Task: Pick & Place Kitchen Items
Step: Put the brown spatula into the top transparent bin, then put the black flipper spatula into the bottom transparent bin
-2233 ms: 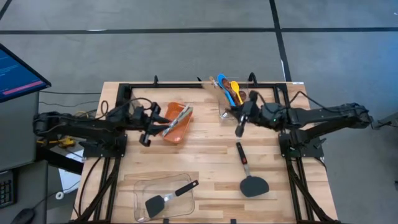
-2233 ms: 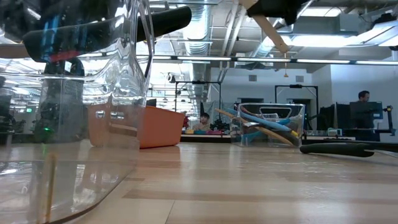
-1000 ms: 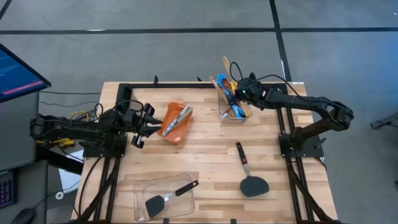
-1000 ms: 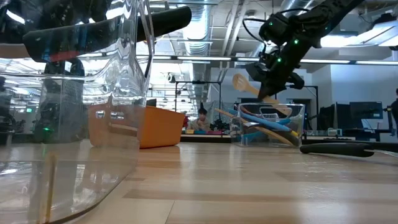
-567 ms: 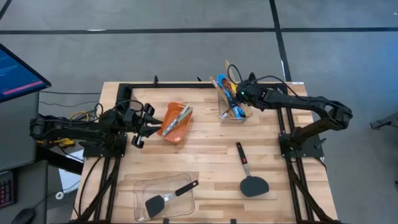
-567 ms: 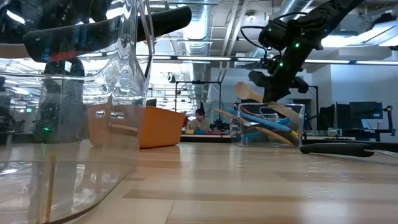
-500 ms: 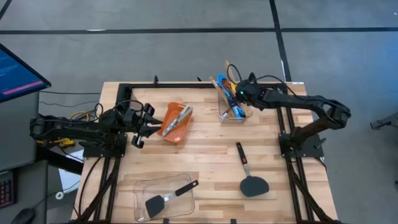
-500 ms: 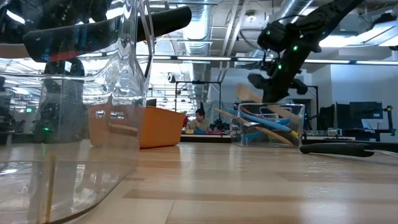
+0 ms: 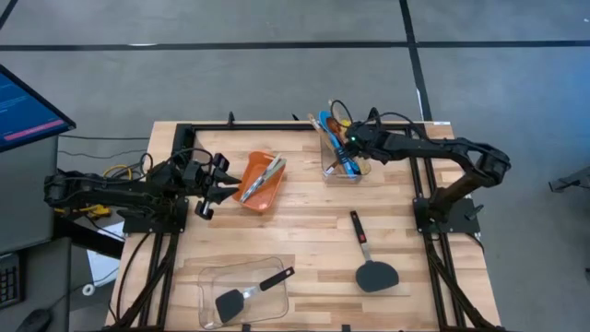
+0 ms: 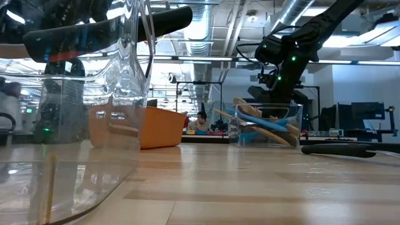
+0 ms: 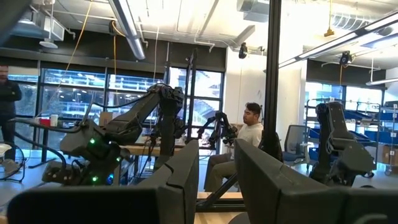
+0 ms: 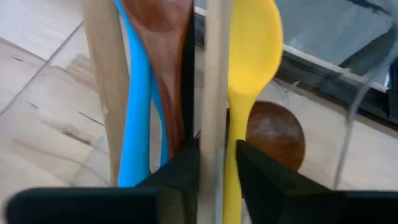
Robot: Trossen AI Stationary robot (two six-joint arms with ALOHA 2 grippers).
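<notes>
A clear container (image 9: 343,159) (image 10: 265,127) at the far right holds several kitchen items. Among them are a blue spoon (image 12: 134,112), a yellow spoon (image 12: 252,56) and brown wooden spoons (image 12: 165,56). My right gripper (image 9: 354,148) (image 12: 217,165) hangs right over it, pointing steeply down and open. A pale wooden spoon's handle (image 12: 216,93) runs between its fingers, and the spoon's head (image 10: 249,108) sticks up above the rim. My left gripper (image 9: 219,183) (image 11: 216,180) waits beside the orange bin (image 9: 261,184), open with nothing between its fingers. My right gripper has the pale wooden spoon's handle (image 12: 215,146) between its two fingers, which come from above along the handle. I cannot tell whether the fingers touch it. The spoon leans in the clear container with the other utensils.
The orange bin holds slim tools (image 9: 265,171). One black spatula (image 9: 369,260) lies on the bare wood at the near right. Another black spatula (image 9: 247,293) sits in a clear tray (image 9: 210,277) at the near edge. A black frame rail (image 9: 277,126) runs along the far edge.
My right gripper has come down toward the clear container and tipped more steeply downward, carrying the pale wooden spoon. The spoon's handle end has sunk from above the container's rim to lie among the other utensils.
</notes>
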